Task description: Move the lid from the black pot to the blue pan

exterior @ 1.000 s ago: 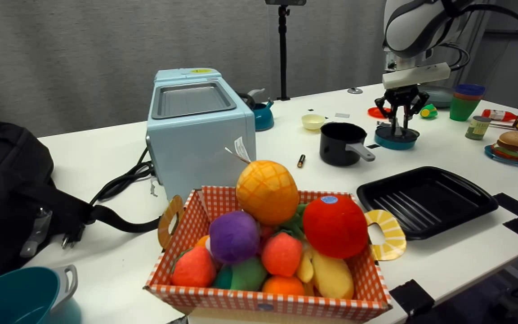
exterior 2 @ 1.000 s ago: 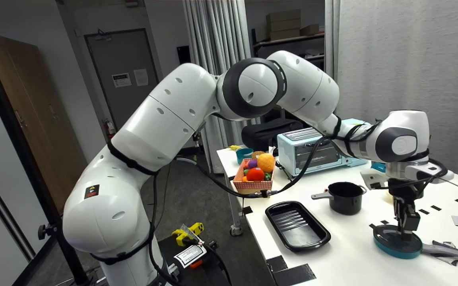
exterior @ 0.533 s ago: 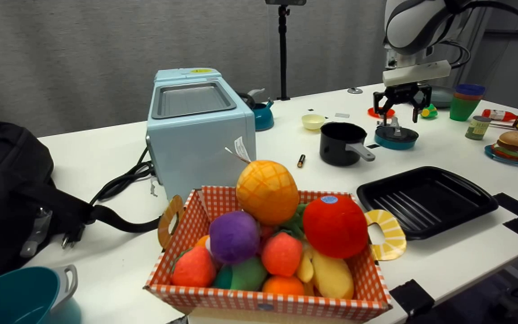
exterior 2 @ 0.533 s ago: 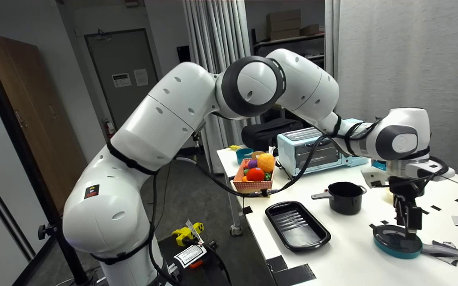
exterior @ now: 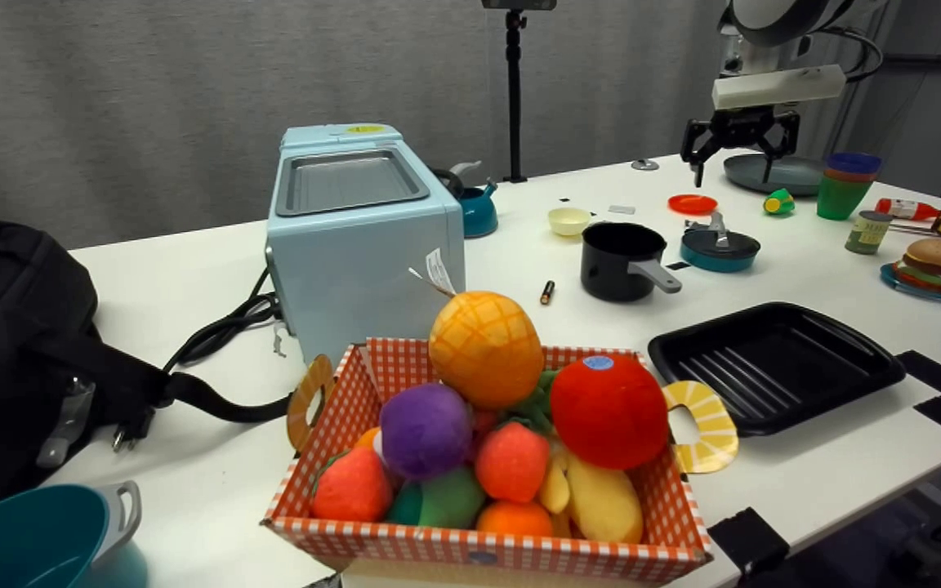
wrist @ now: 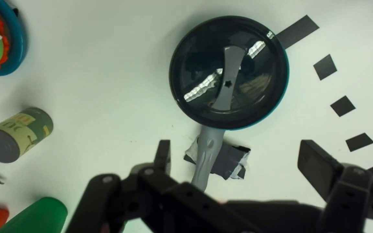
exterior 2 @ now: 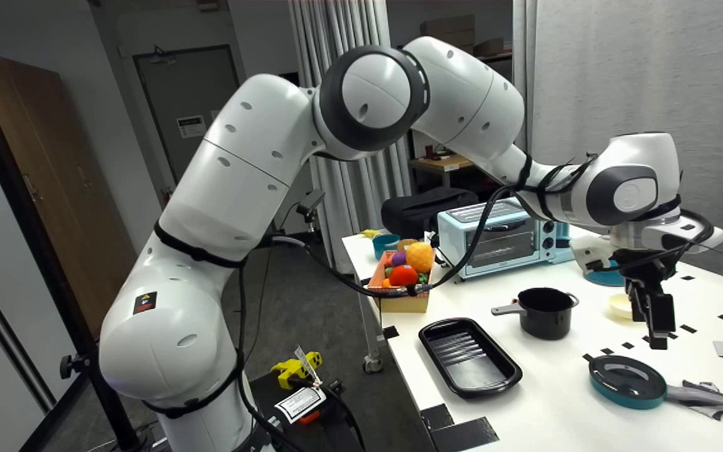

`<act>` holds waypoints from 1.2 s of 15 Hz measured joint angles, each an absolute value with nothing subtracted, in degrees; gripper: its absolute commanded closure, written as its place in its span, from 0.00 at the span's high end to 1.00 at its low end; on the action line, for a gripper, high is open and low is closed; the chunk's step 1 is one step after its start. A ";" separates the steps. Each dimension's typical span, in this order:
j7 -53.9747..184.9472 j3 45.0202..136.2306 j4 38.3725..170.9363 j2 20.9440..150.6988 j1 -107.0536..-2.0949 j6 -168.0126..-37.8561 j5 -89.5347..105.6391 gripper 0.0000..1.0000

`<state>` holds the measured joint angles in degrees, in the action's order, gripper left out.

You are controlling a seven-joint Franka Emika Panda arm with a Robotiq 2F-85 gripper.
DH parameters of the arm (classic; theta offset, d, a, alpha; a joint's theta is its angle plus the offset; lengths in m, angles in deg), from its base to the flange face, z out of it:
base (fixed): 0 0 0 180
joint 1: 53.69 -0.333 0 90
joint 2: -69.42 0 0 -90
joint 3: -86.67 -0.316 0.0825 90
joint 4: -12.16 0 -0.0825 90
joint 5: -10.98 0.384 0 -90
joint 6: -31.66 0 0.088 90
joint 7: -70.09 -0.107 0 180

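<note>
The dark round lid (wrist: 228, 72), with a grey knob and bright glints, lies flat on top of the blue pan (exterior: 717, 261). That pan's grey handle (wrist: 207, 155) rests over a torn dark tape patch. Uncovered, the black pot (exterior: 611, 269) stands on the table, its lidless mouth also plain in an exterior view (exterior 2: 545, 317). My gripper (exterior: 733, 175) hangs in the air above the lid, clear of it, jaws spread wide. In the wrist view nothing is held between the fingers (wrist: 317, 168); the pan handle shows below the gap. The pan's inside is hidden under the lid.
A black ridged tray (exterior: 773, 367) and a fruit basket (exterior: 470, 535) are on the near side. The toy burger (exterior: 932, 265), a can (exterior: 868, 232) and stacked cups (exterior: 846, 188) stand near the pan. A toaster oven (exterior 2: 499, 242) sits toward the back.
My gripper was closed around the lid's knob; it has opened, let go and risen well above the pan. The lid stayed on the pan, and the pot has not moved.
</note>
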<state>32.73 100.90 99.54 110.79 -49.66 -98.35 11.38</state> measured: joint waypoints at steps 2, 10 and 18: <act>33.76 100.79 103.52 107.13 -49.86 -100.68 11.38 1.00; 36.93 100.78 120.43 91.86 -50.57 -112.01 9.42 1.00; 38.43 100.97 132.15 81.15 -50.45 -117.63 7.01 1.00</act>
<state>38.43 100.97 132.15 81.15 -50.45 -117.63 7.01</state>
